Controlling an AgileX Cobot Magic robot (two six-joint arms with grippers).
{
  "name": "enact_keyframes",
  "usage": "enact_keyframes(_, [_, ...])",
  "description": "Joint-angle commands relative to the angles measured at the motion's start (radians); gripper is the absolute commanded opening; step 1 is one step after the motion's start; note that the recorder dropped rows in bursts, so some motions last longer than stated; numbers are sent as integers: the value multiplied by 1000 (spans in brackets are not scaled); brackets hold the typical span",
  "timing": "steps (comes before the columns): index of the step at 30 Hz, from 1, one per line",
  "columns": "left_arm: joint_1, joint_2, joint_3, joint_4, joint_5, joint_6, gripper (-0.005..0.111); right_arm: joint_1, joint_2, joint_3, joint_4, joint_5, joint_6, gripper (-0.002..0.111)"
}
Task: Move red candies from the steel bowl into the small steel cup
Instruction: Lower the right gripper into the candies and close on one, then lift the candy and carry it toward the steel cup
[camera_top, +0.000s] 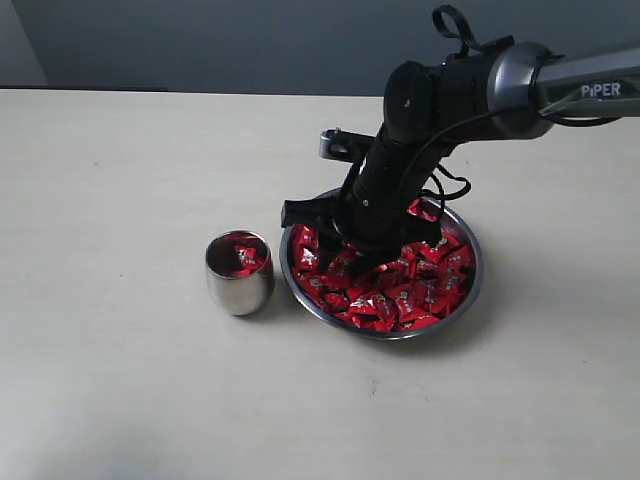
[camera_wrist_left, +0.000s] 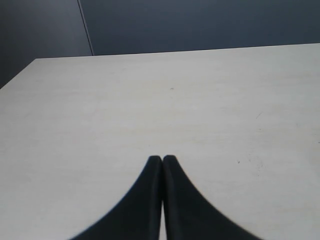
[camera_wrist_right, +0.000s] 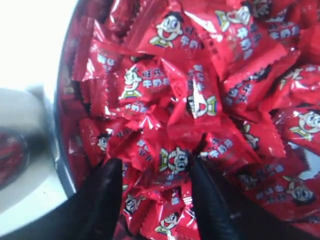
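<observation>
Right jaws gape empty amid red candies (camera_wrist_right: 200, 95) in steel bowl (camera_top: 477, 272), beside small steel cup (camera_top: 238, 286); left closed.

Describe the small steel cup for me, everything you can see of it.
The small steel cup is a rounded, handleless tumbler of polished, mirror-like metal. It stands upright on the pale table, just left of the steel bowl in the exterior view, apparently with a sliver of gap. Red candies lie inside, near its rim. Nothing else touches it.
</observation>
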Motion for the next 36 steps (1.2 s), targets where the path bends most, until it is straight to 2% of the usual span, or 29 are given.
enact_keyframes(1, [-7, -5, 5, 2, -8, -1, 0, -1, 21, -4, -4, -8, 8, 43])
enact_keyframes(11, [-7, -5, 5, 2, -8, -1, 0, -1, 43, -4, -8, -21, 11, 41])
enact_keyframes(19, [-7, -5, 5, 2, -8, -1, 0, -1, 43, -4, -8, -19, 11, 15])
enact_keyframes(36, [-7, -5, 5, 2, -8, -1, 0, -1, -50, -7, -61, 11, 7, 15])
